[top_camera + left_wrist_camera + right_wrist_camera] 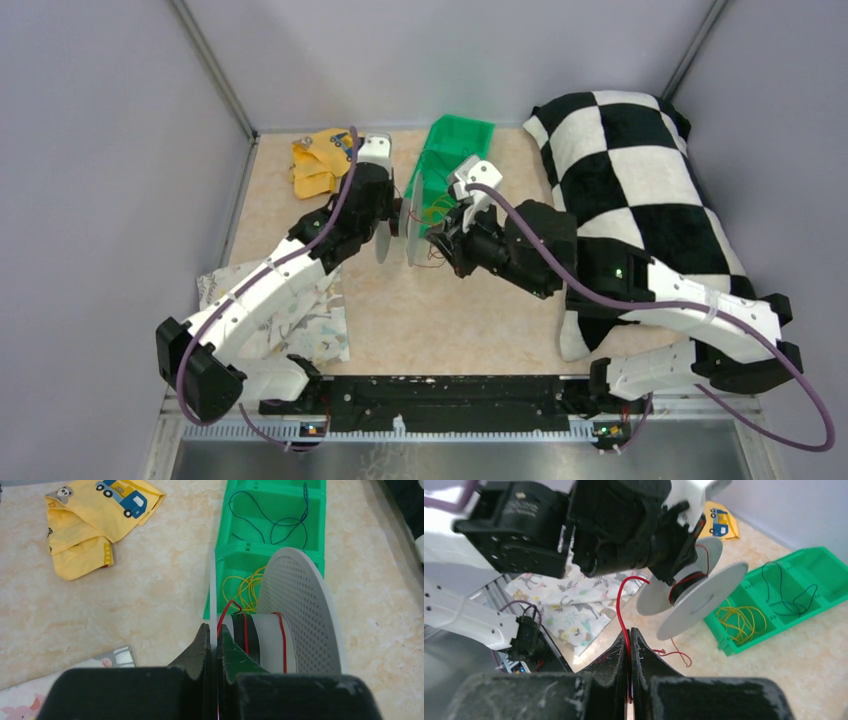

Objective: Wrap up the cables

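We log the left end effector clamped on what looks like the near flange of the spool, seen edge-on. The spool is held over the table, just beside the green tray. We see the right end effector closed, pinching the red cable, which runs up to the spool's hub, where a few turns are wound.

1. Soft, even, bright light falls from above on the counter; shadows around the spool are faint.
2. In the wrist views, the left pincer and right pincer, nearer the lens than the spool, look soft; the red cable is sharp.
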Robot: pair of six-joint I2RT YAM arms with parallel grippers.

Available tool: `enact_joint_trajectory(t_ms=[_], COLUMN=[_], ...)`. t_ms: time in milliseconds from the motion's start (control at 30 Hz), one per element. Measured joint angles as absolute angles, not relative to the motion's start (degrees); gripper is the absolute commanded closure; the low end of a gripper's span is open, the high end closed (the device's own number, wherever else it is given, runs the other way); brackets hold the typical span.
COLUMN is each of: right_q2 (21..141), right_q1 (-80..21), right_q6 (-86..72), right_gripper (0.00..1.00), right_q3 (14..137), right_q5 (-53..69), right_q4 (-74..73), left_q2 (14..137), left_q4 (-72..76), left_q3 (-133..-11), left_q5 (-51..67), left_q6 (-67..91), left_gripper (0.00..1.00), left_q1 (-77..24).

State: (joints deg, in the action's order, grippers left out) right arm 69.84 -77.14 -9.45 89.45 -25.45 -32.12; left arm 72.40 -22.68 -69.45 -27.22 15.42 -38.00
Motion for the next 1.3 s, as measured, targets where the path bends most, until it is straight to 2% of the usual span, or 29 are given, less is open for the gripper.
enact_joint_trajectory(t_ms=[400, 733, 1000, 1300], right_q2=[70.1, 70.7, 73.5, 79.7], right_q1=[-77.1, -75.2, -62.2, -43.2], right_q6=[-6.5, -0.9, -0.1, -4.7], right_gripper=[1.00, 1.00, 1.00, 1.00], right_q3=[98.4, 102.2, 109.6, 111.3], right_q5=[-19.1, -20.5, -16.8, -5.7], right_q4=[-28.3, -26.5, -25.7, -27.6], left_q2=[73.2, 75.5, 75.2, 64.4], left_q4=[-22.6, -23.8, -23.8, -23.2], left_q3=[-66.8, -66.8, -66.0, -57.2], left_q5=[-28.2, -22.2, -21.0, -7.0], left_q6=[14.8, 10.7, 6.6, 0.2], left_gripper=[1.00, 1.00, 1.00, 1.00], left_q1=[-38.0, -38.5, -42.9, -43.6])
